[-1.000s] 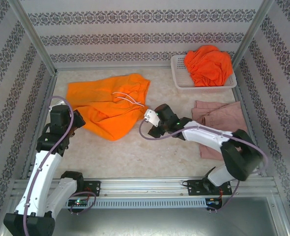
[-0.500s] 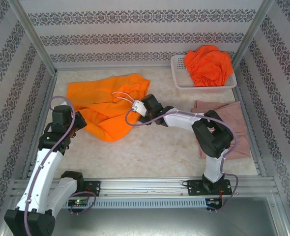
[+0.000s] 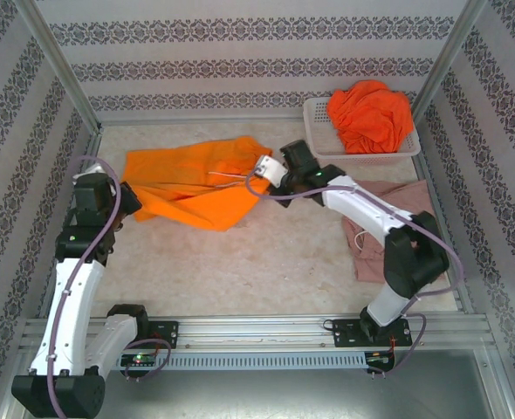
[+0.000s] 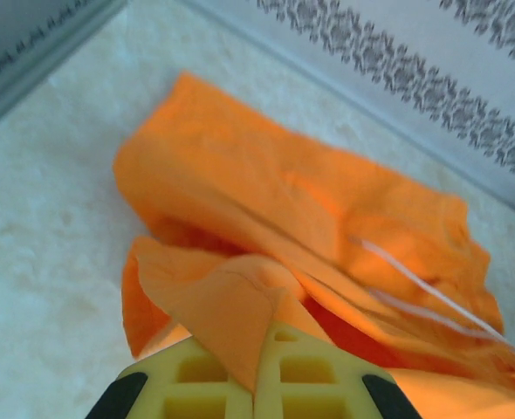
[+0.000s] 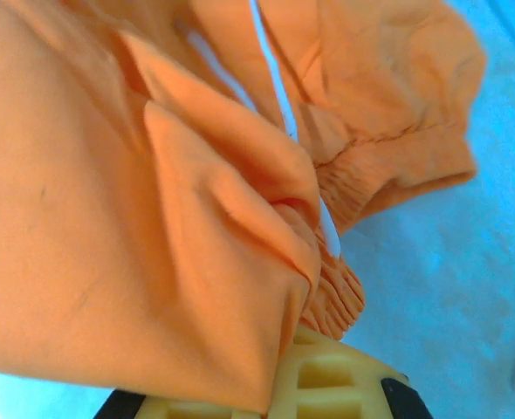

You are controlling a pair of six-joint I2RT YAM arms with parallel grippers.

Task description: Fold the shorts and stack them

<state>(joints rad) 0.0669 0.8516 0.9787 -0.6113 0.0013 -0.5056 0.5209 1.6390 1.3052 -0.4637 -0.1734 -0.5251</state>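
Orange shorts [image 3: 188,179] gripped edgewise: left hand [image 3: 125,199], right hand [image 3: 263,166]

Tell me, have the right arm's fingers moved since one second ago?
Yes. The right arm's fingers, shut on the bright orange cloth shorts, went toward the far wall, ending closer to the white plastic mesh basket.

Pale table [image 3: 240,262], orange shorts [image 3: 188,183], pink shorts [image 3: 419,202], white basket [image 3: 362,155]
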